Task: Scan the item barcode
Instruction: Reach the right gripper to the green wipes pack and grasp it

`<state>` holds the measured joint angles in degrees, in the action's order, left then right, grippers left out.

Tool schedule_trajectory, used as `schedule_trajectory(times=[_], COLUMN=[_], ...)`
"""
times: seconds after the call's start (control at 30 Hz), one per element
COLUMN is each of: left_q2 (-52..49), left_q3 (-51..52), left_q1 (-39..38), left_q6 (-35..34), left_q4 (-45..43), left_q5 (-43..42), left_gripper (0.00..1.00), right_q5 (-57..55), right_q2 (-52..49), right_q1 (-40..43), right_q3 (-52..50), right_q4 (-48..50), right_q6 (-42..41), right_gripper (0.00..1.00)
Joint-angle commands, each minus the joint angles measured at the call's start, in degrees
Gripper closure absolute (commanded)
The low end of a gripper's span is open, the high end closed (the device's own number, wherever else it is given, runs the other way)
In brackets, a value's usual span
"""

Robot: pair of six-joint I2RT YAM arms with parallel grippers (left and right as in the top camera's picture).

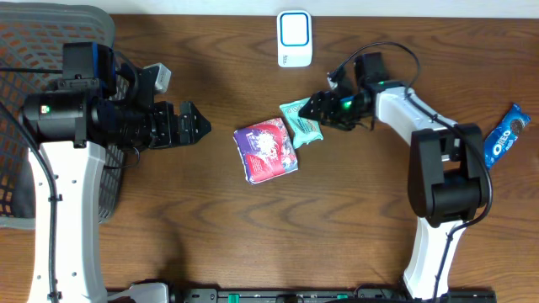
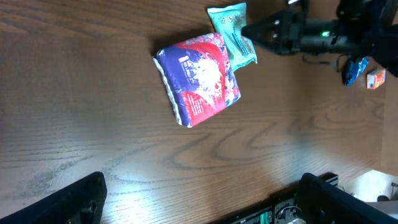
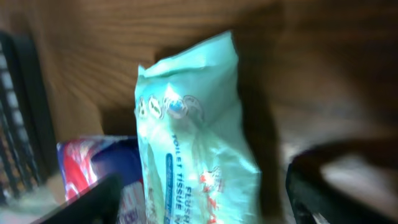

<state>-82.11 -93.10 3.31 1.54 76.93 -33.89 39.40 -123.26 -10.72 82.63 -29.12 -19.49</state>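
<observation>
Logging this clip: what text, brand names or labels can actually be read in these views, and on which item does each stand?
"OREO": on the blue snack pack by the table's right edge.
"TOILET TISSUE", with a cut-off "FLUSH" beside it: on the teal packet, right wrist view.
Red and purple packet: print too blurred to read.
White device: no legible marking.

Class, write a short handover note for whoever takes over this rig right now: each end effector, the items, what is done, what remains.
Left end effector: open, empty, short of the red packet.
Right end effector: open, straddling the teal tissue packet, not gripping it.
Both packets lie on the table, side by side; the white device, probably the scanner, sits at the far edge.
Done: approach only, nothing lifted.
Left: grip the teal packet, show its barcode to the device.
</observation>
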Motion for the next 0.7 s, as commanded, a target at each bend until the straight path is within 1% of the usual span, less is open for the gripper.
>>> schedule_trajectory(times=[0.0, 0.07, 0.1, 0.17, 0.2, 0.3, 0.47, 0.57, 0.6, 0.67], left_q2=[-0.20, -0.20, -0.20, -0.20, -0.20, -0.20, -0.20, -0.20, -0.20, -0.20], left_q3=[0.35, 0.35, 0.35, 0.35, 0.35, 0.35, 0.35, 0.35, 0.35, 0.35], left_q1=[-0.13, -0.13, -0.13, -0.13, -0.13, -0.13, -0.13, -0.13, -0.13, -0.13], left_q6=[0.59, 0.59, 0.59, 0.59, 0.59, 0.59, 0.59, 0.59, 0.59, 0.59], left_q4=[0.15, 0.15, 0.15, 0.15, 0.15, 0.15, 0.15, 0.15, 0.15, 0.15], left_q5=[0.52, 0.55, 0.55, 0.52, 0.52, 0.52, 0.55, 0.55, 0.52, 0.55], left_gripper=[0.02, 0.02, 0.02, 0.02, 0.02, 0.02, 0.02, 0.02, 0.02, 0.02], right_q5=[-1.99, -4.00, -5.18, -4.90, -3.63, 2.71, 15.13, 21.51, 22.73, 26.62], right_q2=[1.27, 1.27, 1.27, 1.27, 1.29, 1.51, 3.02, 4.74, 4.96, 5.66], right_q1=[-2.56, -3.41, -3.87, -4.35, -4.39, -3.87, -1.14, 0.70, 1.01, 1.81], right_q3=[-2.54, -2.62, -2.62, -2.60, -2.60, -2.16, -0.83, -0.48, -0.48, -0.48], right_q4=[0.00, 0.24, 0.72, 1.60, 2.05, 3.41, 7.93, 13.44, 14.95, 21.66], right_q6=[-3.87, -3.52, -3.04, -3.08, -3.96, -8.92, -26.99, -42.40, -45.77, -61.31], right_gripper=[0.41, 0.57, 0.66, 0.94, 0.99, 0.99, 0.99, 0.99, 0.99, 0.99])
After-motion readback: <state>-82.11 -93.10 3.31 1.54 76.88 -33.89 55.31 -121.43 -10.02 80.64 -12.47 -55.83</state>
